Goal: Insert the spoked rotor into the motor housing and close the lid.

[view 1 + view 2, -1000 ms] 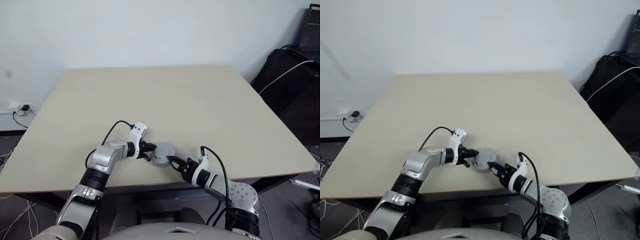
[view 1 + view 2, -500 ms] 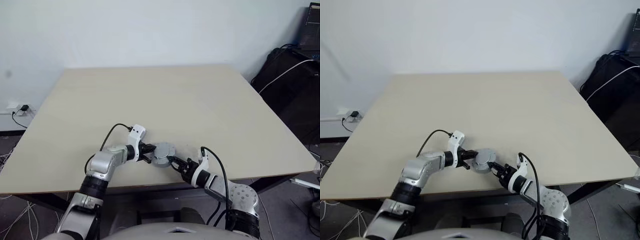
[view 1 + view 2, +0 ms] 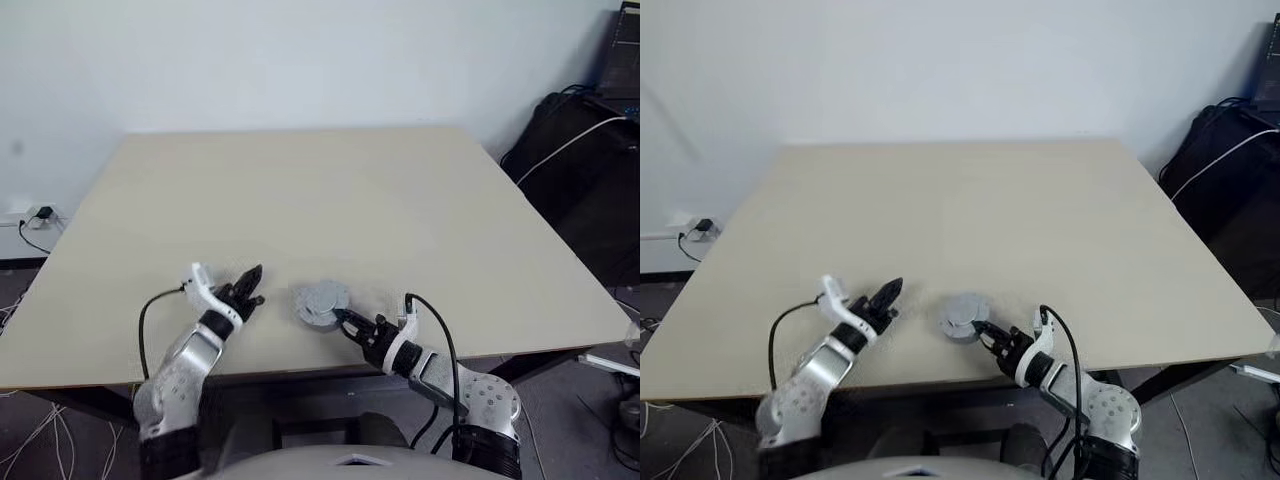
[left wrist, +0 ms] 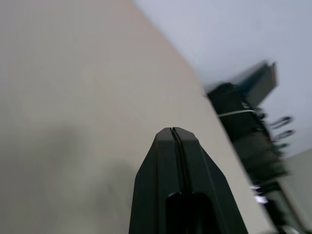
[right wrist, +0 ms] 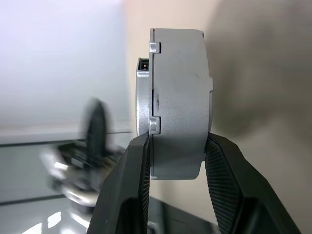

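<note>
The left gripper (image 3: 250,277) has pulled away leftward from the round grey metal motor housing with its lid on (image 3: 321,301), jaws together. The right gripper (image 3: 341,320) stays clamped on it at the beige worktop's (image 3: 330,200) near edge.

- Left pincer (image 3: 250,281) has its black fingers pressed together, empty, forearm angled inward
- It points forward and toward the right arm, well apart from it
- Right pincer (image 3: 343,322) points forward and leftward, its fingers (image 5: 131,180) clamped on the sides of a round grey part
</note>
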